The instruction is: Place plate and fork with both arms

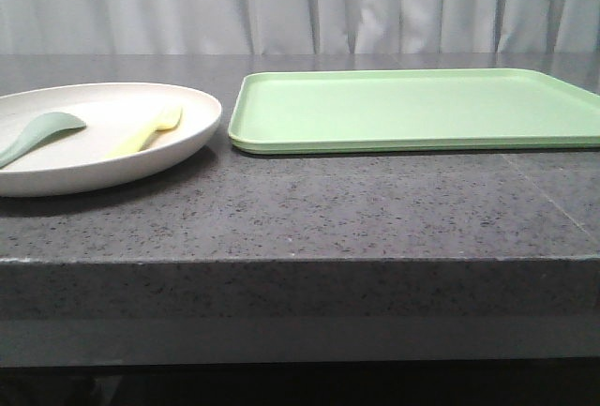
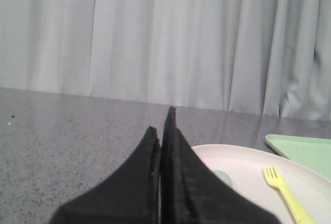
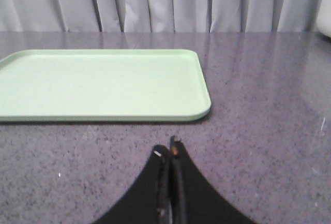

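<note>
The fork (image 2: 285, 195) was seen lying in the plate (image 2: 243, 158) just beside the left gripper (image 2: 161, 125), fingers pressed together; the right gripper (image 3: 168, 149) was likewise closed, empty, near the tray (image 3: 98, 84).

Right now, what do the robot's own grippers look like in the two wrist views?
Both are matte black. The left gripper shows two broad, flat fingers tapering to narrow points. The right gripper has the same wedge shape, with small pale scuffs at its tips. No cables, labels or markings show. The front view shows neither arm.
</note>
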Tool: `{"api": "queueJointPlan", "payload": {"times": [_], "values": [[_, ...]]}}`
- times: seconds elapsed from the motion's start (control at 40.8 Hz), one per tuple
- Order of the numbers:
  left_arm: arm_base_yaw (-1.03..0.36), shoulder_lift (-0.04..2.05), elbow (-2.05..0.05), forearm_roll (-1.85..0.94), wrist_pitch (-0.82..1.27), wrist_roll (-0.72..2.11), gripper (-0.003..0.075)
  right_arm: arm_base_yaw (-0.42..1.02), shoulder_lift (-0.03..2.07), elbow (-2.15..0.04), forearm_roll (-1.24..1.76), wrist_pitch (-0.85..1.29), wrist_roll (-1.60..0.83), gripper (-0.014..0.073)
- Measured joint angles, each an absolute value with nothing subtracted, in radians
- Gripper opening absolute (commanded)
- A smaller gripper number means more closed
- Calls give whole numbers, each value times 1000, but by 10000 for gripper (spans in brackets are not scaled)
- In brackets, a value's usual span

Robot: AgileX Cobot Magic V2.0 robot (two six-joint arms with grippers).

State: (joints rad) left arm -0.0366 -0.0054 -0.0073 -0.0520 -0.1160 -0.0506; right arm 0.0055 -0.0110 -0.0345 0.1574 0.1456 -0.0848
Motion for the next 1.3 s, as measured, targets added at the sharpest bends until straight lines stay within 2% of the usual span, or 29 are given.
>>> {"api": "queueJointPlan", "payload": {"times": [0.172, 0.417, 0.637, 0.686, 0.735, 0.809, 0.834, 0.907, 0.956, 1.005, 1.054, 1.103, 1.299], "values": [[-37, 29, -153, -51, -76, -51, -18, 6, 1, -183, 157, 210, -85, -59], [-37, 351, -477, -32, 138, -51, -18, 6, 238, -461, 157, 298, -83, -59], [-37, 507, -565, -27, 183, -50, -18, 6, 386, -544, 157, 334, -83, -52], [-37, 508, -565, -27, 186, -50, -15, 6, 393, -545, 157, 338, -83, -29], [-37, 509, -567, -36, 189, -50, -1, 6, 394, -546, 157, 341, -83, 29], [-37, 509, -567, -42, 189, -50, 90, 6, 394, -548, 157, 343, -83, 155], [-37, 509, -567, -44, 189, -50, 129, 6, 394, -550, 157, 343, -83, 237], [-37, 509, -568, -46, 189, -50, 326, 6, 394, -550, 157, 345, -83, 422], [-37, 509, -568, -46, 191, -50, 492, 6, 394, -550, 157, 347, -83, 536], [-37, 509, -568, -48, 191, -50, 604, 6, 394, -550, 157, 350, -83, 631], [-37, 509, -564, -48, 191, -50, 669, 6, 394, -550, 157, 350, -83, 665], [-37, 509, -556, -49, 193, -50, 690, 6, 394, -550, 157, 350, -83, 650], [-37, 511, -541, -50, 200, -50, 657, 6, 394, -550, 157, 350, -83, 643]]}}
